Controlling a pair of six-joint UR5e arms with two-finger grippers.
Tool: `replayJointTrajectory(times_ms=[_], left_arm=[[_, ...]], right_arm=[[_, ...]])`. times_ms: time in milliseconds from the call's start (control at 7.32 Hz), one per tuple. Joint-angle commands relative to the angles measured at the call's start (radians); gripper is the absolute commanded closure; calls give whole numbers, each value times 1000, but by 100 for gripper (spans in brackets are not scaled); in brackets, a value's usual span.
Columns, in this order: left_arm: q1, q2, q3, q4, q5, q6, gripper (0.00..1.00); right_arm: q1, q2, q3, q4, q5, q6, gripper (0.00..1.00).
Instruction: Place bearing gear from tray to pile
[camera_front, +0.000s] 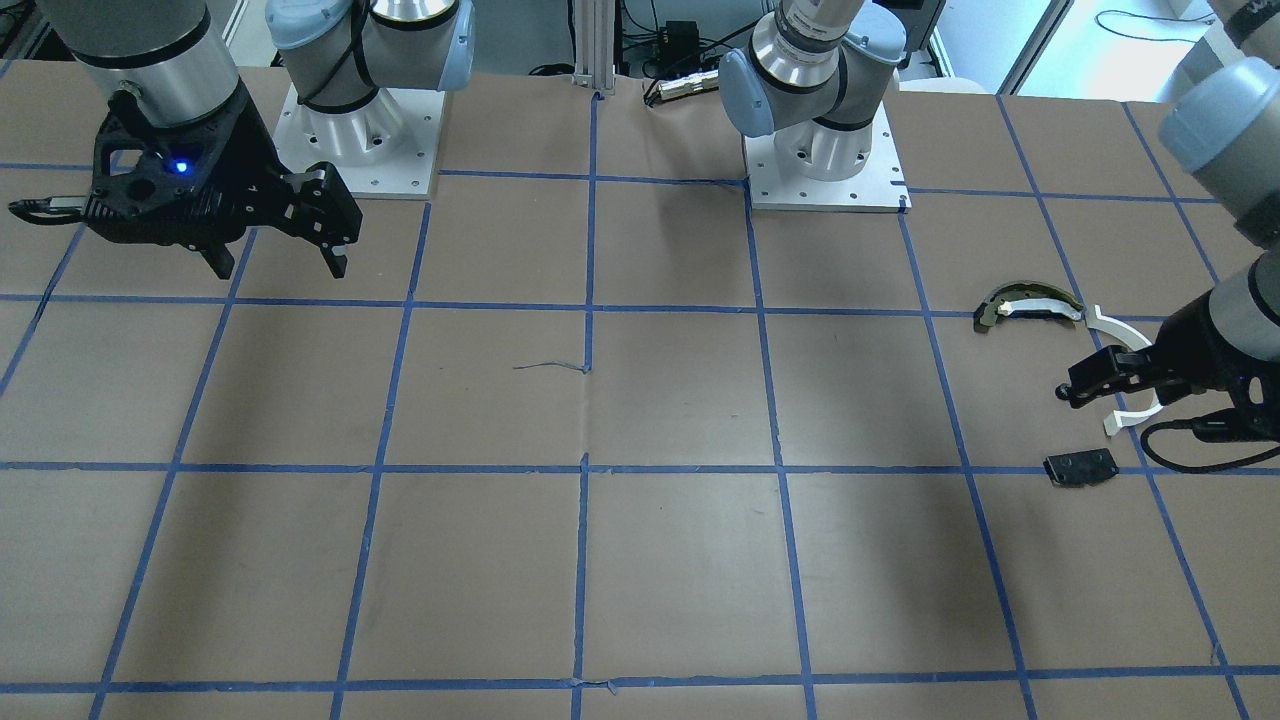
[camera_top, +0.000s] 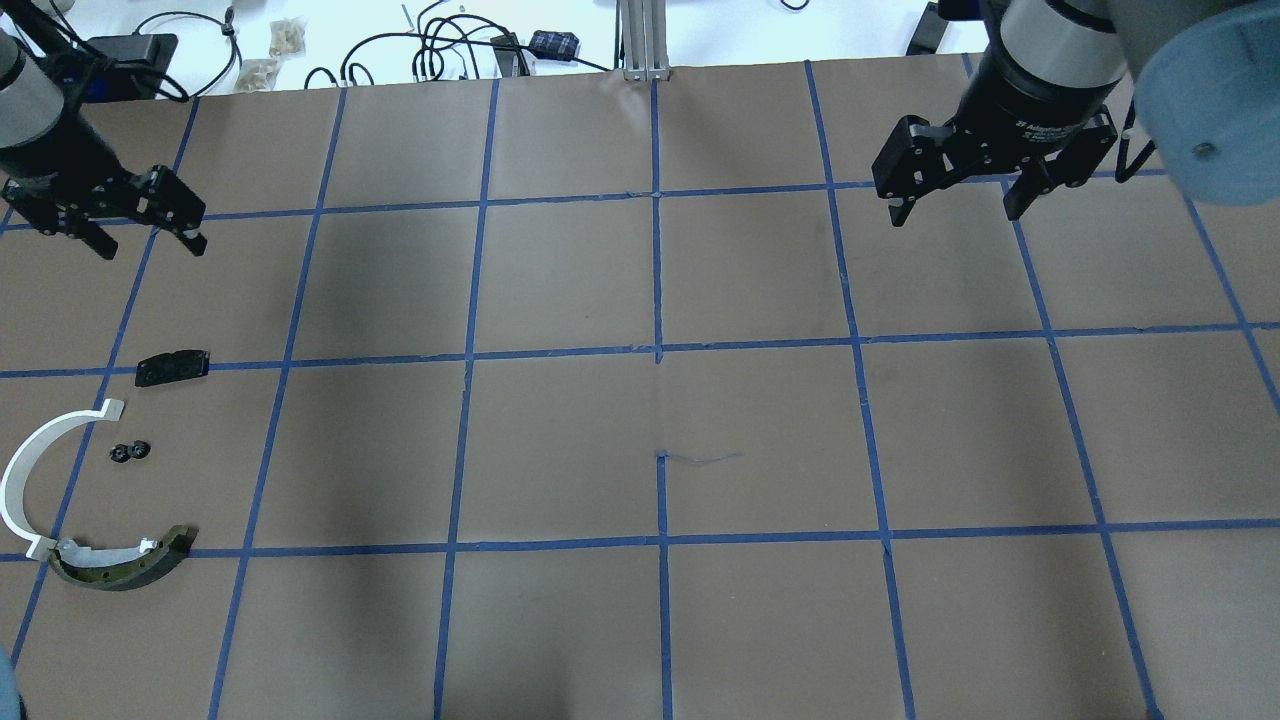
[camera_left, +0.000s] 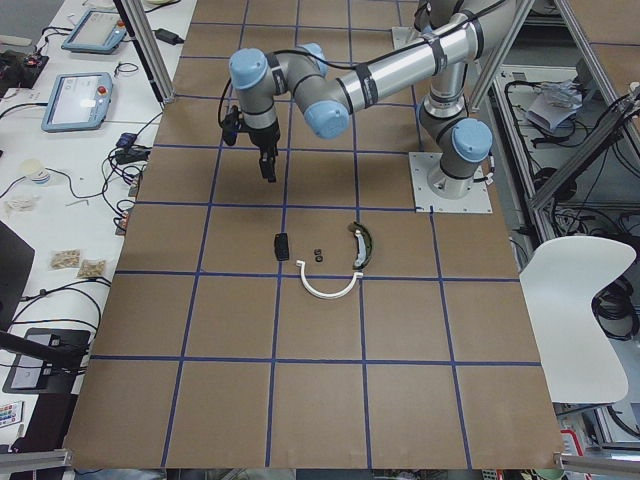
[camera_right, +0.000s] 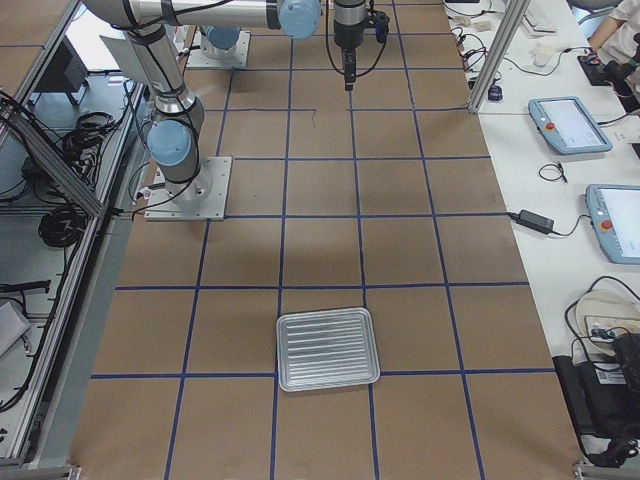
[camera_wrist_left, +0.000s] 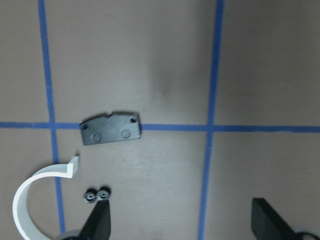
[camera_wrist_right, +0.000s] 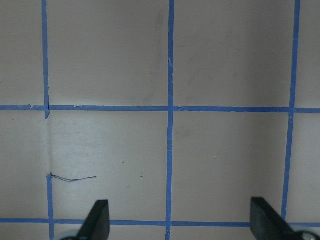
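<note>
The bearing gear (camera_top: 130, 452), a small black double gear, lies on the table in the pile, between the white half-ring arc (camera_top: 28, 480) and the flat black plate (camera_top: 172, 367). The curved dark-and-tan piece (camera_top: 125, 562) lies nearer the robot. My left gripper (camera_top: 150, 247) is open and empty, hovering just beyond the black plate. In the left wrist view the gear (camera_wrist_left: 96, 195), plate (camera_wrist_left: 111, 128) and arc (camera_wrist_left: 30, 200) show below the open fingers. My right gripper (camera_top: 953, 216) is open and empty over bare table. The silver tray (camera_right: 327, 348) looks empty.
The table is brown paper with a blue tape grid. The arm bases (camera_front: 355, 140) stand on white plates at the robot's edge. Cables and small items (camera_top: 450, 50) lie beyond the far edge. The tray shows only in the exterior right view.
</note>
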Motion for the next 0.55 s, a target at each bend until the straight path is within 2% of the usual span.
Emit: replayJointTrajectory(times_ms=[0,137,410], left_arm=[[-127,80,33,-54,-43,-171,0],[-190,121,28,-69,-47,-213,0],[-296,141,-11,-63,-40,-220,0]], right_arm=[[0,0,0,0,0,0,0],[0,0,0,0,0,0,0],[0,0,0,0,0,0,0]])
